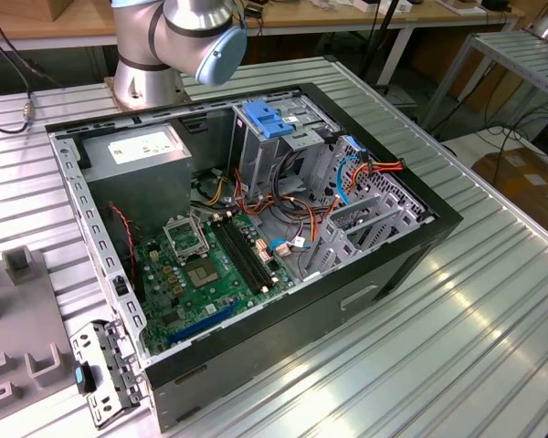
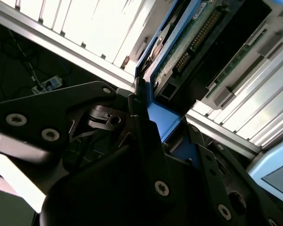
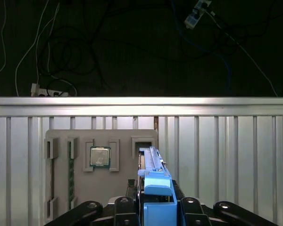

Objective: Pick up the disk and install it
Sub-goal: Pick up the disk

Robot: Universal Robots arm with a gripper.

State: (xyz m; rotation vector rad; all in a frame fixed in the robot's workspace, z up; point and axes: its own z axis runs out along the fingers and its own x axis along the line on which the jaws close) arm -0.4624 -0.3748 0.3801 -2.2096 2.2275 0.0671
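In the first wrist view the disk (image 3: 154, 188) stands edge-on between the fingers (image 3: 188, 208) of my gripper (image 3: 156, 211), its light-blue side rail toward the camera. The gripper is shut on the disk. The disk's far end lies over a slot of a grey fixture tray (image 3: 122, 181); I cannot tell whether it still rests there. In the second wrist view the disk's (image 2: 188, 35) green circuit-board underside and blue rail rise from the black fingers (image 2: 146, 141). The open computer case (image 1: 347, 292) lies on the table in the exterior view, with a grey drive cage (image 1: 370, 214).
The fixture tray carries a processor chip (image 3: 100, 157) and a memory stick (image 3: 70, 174). Inside the case are a green motherboard (image 1: 201, 274), a grey power supply box (image 1: 137, 160), a blue latch piece (image 1: 265, 120) and loose cables. The arm's base (image 1: 146, 78) stands behind the case.
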